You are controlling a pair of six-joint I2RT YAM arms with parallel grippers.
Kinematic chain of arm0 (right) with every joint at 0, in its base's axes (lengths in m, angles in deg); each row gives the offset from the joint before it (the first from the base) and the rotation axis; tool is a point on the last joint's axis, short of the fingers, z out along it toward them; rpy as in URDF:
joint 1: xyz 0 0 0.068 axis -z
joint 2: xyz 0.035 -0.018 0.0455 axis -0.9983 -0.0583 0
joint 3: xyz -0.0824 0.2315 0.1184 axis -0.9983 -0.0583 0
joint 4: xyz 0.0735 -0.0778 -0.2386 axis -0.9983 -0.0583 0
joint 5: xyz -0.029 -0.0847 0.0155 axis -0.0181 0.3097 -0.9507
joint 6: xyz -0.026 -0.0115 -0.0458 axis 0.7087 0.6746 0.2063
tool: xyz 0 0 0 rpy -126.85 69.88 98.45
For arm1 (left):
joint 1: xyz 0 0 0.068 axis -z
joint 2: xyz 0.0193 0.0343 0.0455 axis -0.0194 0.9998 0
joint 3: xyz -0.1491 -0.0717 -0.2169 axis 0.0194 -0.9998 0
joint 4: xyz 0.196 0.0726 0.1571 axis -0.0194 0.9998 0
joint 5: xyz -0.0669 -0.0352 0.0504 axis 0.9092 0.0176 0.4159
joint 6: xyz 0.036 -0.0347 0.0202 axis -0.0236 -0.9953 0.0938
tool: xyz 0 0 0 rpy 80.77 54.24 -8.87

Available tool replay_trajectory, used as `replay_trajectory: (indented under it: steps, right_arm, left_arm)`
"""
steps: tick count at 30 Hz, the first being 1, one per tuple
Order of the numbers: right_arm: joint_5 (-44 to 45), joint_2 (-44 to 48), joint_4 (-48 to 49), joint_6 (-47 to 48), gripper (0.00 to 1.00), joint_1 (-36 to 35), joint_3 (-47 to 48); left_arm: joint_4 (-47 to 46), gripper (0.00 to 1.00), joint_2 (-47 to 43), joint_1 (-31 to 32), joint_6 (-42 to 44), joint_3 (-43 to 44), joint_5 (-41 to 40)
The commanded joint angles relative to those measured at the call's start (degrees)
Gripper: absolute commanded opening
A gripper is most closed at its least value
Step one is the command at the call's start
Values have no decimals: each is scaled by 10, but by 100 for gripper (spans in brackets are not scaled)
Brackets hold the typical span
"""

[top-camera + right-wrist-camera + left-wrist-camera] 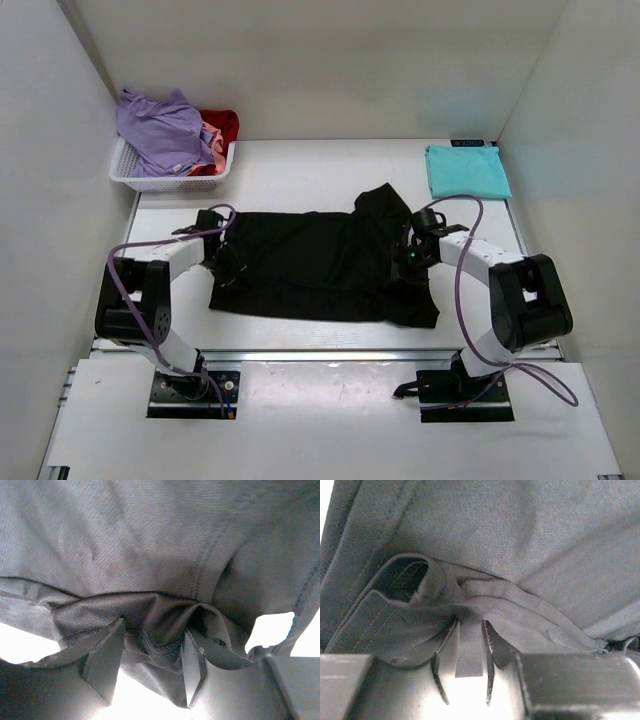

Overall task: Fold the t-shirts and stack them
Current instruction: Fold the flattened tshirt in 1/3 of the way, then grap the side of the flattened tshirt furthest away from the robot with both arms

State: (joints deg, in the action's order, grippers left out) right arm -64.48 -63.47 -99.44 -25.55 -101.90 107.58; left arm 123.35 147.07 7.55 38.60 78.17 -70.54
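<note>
Currently early in the job, by my read. Black shirt (310,265) is lying spread across the middle of the worktop (300,175). Its right end is bunching up and flopping back over the body, so its fold is only getting started. Left tool (470,630) is part open at the shirt's left edge. Right tool (155,635) is open around a wad of cloth at the right end. Teal shirt (467,170) is sitting folded flat in the far right corner, well apart from the black one. I'm taking it as the one finished piece and the base of the stack. Lavender shirt (160,125), pink shirt (208,135) and red shirt (225,122) are lying crumpled in the basket (150,180) at far left, not yet folded. So I'm counting one done, one in hand, three waiting, nothing stacked yet.
</note>
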Motion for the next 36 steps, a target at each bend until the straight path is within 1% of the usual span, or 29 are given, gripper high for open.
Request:
replay_trajectory:
  steps: [1, 3, 5, 6, 7, 8, 10, 11, 12, 14, 16, 17, 19, 22, 25, 26, 28, 31, 36]
  right_arm:
    - [8, 26, -29, 1, 45, 7, -21]
    - [10, 34, -44, 8, 46, 21, -12]
    - [17, 39, -60, 21, 47, 27, 21]
    - [28, 38, -79, 33, 47, 27, 49]
    - [37, 48, -94, 32, 48, 29, 60]
    - [35, 50, -98, 35, 48, 33, 92]
    - [38, 59, -100, 36, 49, 41, 130]
    - [41, 58, -92, 32, 54, 50, 157]
    - [40, 55, -80, 35, 56, 54, 179]
    - [39, 14, -55, 43, 59, 65, 213]
    - [39, -31, -52, 53, 60, 72, 273]
    - [43, -60, -53, 56, 60, 78, 292]
    - [51, -94, -53, 63, 60, 81, 354]
    - [53, -149, -59, 71, 59, 80, 418]
    - [56, -192, -67, 70, 58, 75, 460]
    - [55, -207, -68, 76, 58, 77, 472]
    - [60, -224, -68, 77, 58, 78, 481]
    - [64, -259, -70, 81, 59, 80, 511]
    - [74, -317, -77, 83, 60, 86, 548]
  left_arm:
    - [51, 36, -21, -16, 13, -50, -48]
    - [58, 37, -30, -21, 17, -37, -54]
    - [76, 40, -44, -30, 15, -22, -51]
    - [83, 43, -50, -33, 11, -9, -48]
    - [86, 48, -52, -37, 10, 13, -43]
    - [90, 52, -58, -41, 7, 21, -39]
    - [92, 56, -63, -43, -1, 73, -37]
    - [88, 57, -58, -49, -1, 84, -36]
    - [86, 57, -43, -51, -4, 110, -35]
    - [73, 57, -13, -63, -2, 161, -39]
    - [63, 57, 20, -63, 0, 190, -43]
    - [52, 57, 45, -81, 3, 205, -43]
    - [27, 57, 75, -92, 6, 227, -41]
    - [0, 57, 126, -100, 6, 257, -48]
    - [0, 58, 162, -98, 12, 289, -50]
    - [-2, 58, 178, -95, 14, 310, -63]
    - [1, 58, 204, -93, 18, 328, -68]
    - [-7, 59, 227, -92, 12, 347, -60]
    - [-13, 58, 239, -94, -3, 378, -64]
